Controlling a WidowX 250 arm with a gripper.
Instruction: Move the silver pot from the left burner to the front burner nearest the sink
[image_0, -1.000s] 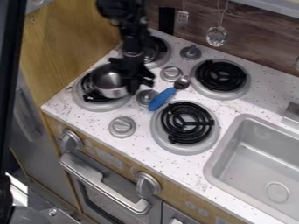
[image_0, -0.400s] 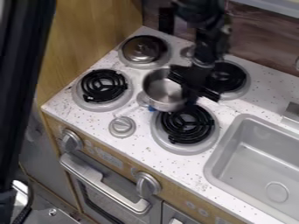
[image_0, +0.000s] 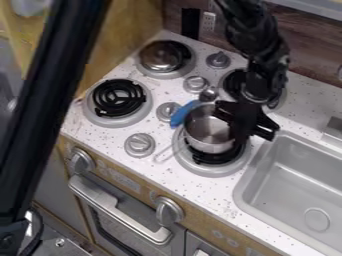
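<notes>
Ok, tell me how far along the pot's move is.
Looks done: the pot has left the lower-left burner and is over the burner nearest the sink. In hand: the end effector is at the pot's right side. Probably left: settling the pot and moving the arm clear, though I can't tell whether the pot already rests fully on the coils.

The small saucepan (image_0: 206, 131) is silvery metal, round and straight-sided, with a shiny rim, a smooth grey inside that catches the light, and a thin wire-like handle pointing to the lower left. It lies just right of the middle of the frame, open top up and roughly upright, over the black coil burner (image_0: 212, 158); whether it touches the coils cannot be told. Its right side is partly hidden.
</notes>
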